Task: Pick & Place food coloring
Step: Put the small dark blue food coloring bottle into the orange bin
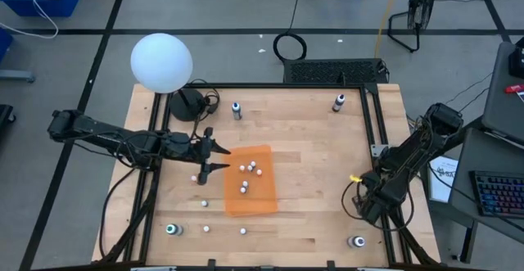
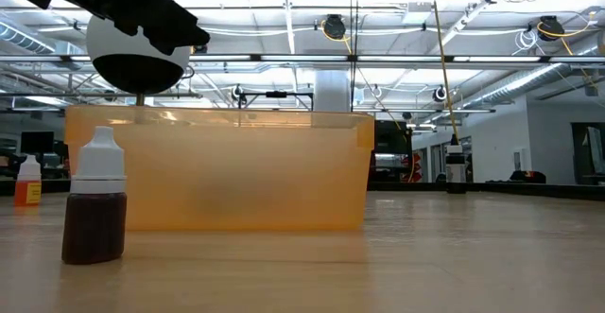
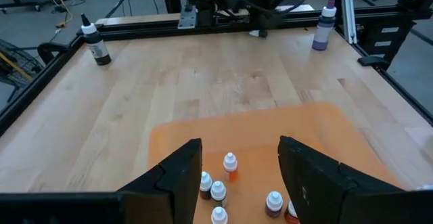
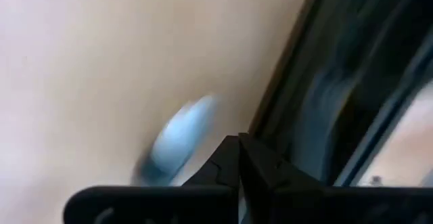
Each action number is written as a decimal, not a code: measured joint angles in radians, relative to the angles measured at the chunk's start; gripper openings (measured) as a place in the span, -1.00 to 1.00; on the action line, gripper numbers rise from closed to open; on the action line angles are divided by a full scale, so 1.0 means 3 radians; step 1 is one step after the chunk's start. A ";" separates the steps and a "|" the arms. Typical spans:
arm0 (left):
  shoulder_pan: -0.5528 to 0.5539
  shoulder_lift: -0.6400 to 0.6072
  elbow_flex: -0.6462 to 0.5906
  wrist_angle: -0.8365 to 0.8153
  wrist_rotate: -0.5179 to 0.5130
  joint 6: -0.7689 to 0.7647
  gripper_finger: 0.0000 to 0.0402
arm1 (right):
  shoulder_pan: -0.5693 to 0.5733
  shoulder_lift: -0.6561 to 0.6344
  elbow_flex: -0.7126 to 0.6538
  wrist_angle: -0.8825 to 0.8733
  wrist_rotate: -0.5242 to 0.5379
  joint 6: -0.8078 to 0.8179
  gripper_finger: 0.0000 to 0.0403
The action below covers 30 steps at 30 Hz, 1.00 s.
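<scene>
The bench [image 1: 311, 173] is pale wood in long planks, smooth and matte, edged by dark metal rails. Near its middle sits a shallow orange tray [image 1: 264, 199], translucent plastic with rounded corners and low straight walls (from the low view it looks like amber glass). Inside it lie several food coloring bottles [image 1: 250, 169], squat and pale with small conical caps; one shows an orange body in the left wrist view.

More small bottles stand loose on the wood: one just off the tray's left edge [image 1: 204, 204], and others along the near edge [image 1: 243, 231]. A brown-filled bottle [image 2: 95, 209] with a white ribbed cap stands upright close to the low camera, apart from the tray's wall. Taller bottles [image 1: 237, 110] stand well apart near the far rail.

The left hand [image 1: 214, 157] hovers over the tray's left edge, its two dark fingers [image 3: 177, 176] apart and empty, bottles showing between them below. The right hand [image 4: 239, 158] is at the bench's right edge by the rail, fingers pressed together on nothing.

A large smooth white globe [image 1: 161, 62] stands at the far left corner. The wood right of the tray lies open.
</scene>
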 joint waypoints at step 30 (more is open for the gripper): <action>0.0001 0.0001 0.0003 -0.0024 0.0001 -0.0027 -0.01 | -0.0201 -0.0810 0.0031 0.0253 0.0568 -0.1470 -0.58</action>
